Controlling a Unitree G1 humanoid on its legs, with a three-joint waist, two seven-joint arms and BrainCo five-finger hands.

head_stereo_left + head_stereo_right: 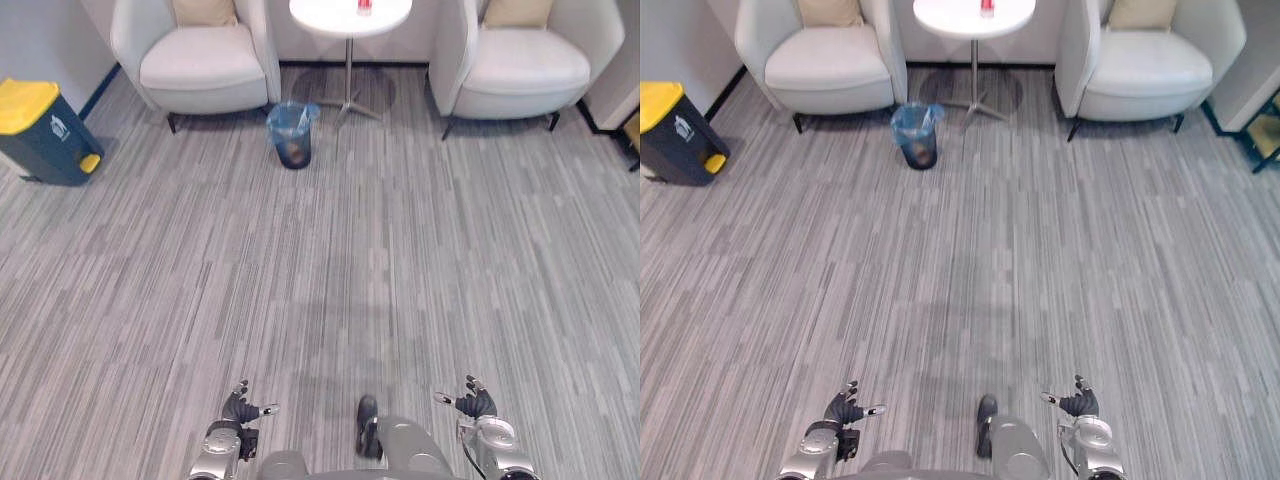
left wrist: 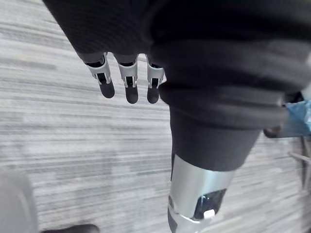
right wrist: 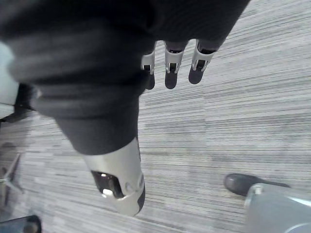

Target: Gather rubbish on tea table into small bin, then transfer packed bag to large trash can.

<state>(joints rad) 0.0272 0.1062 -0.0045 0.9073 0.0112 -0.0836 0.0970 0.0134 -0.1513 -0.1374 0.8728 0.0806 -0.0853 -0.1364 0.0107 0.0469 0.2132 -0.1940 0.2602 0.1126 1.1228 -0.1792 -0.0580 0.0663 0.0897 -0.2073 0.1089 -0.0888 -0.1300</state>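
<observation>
Both hands hang low over the grey striped floor [image 1: 330,280], the left hand [image 1: 240,408] and the right hand [image 1: 475,403] with fingers straight and apart, holding nothing. Well ahead of them, a small red item [image 1: 364,7] sits on the round white tabletop [image 1: 325,16]. The blue-bagged small bin [image 1: 293,135] stands by the table's foot, beside the left armchair [image 1: 200,60]. A second armchair [image 1: 520,65] stands on the right. The yellow-lidded large trash can [image 1: 45,130] stands far left.

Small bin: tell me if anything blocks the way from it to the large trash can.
Nothing visible does. The small bin stands by the table's foot, the large trash can at the wall to the robot's left, with bare carpet between them. The left armchair sits just behind that line, not across it.
</observation>
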